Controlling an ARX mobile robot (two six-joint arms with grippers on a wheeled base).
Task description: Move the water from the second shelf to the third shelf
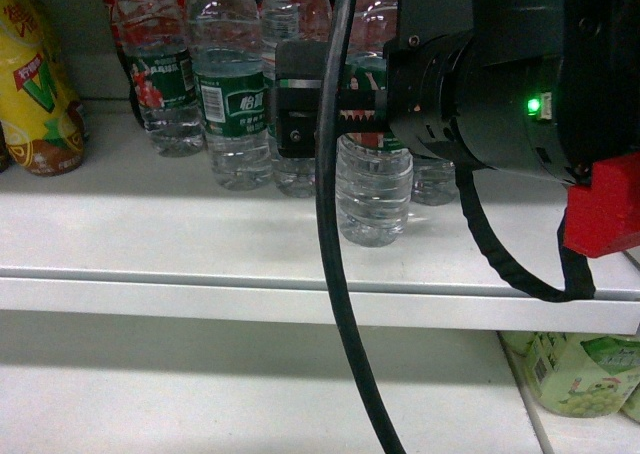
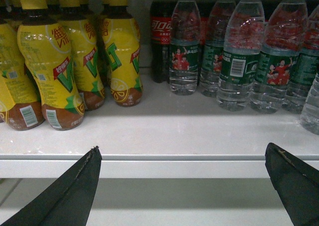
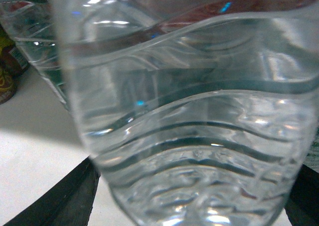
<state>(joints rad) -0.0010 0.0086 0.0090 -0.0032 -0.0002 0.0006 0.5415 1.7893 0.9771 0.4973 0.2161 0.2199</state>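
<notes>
The water is a clear ribbed bottle with a green label, standing at the front of the white shelf, ahead of the row behind it. My right gripper reaches in from the right at label height. The bottle fills the right wrist view, and both dark fingers stand wide open on either side of it, so my right gripper is not yet shut on it. My left gripper hangs open in front of the shelf lip with nothing between its fingers.
More water bottles stand in a row at the back, with a dark cola bottle and yellow lemon tea bottles to their left. Green packs sit on the shelf below. A black cable hangs across the head view.
</notes>
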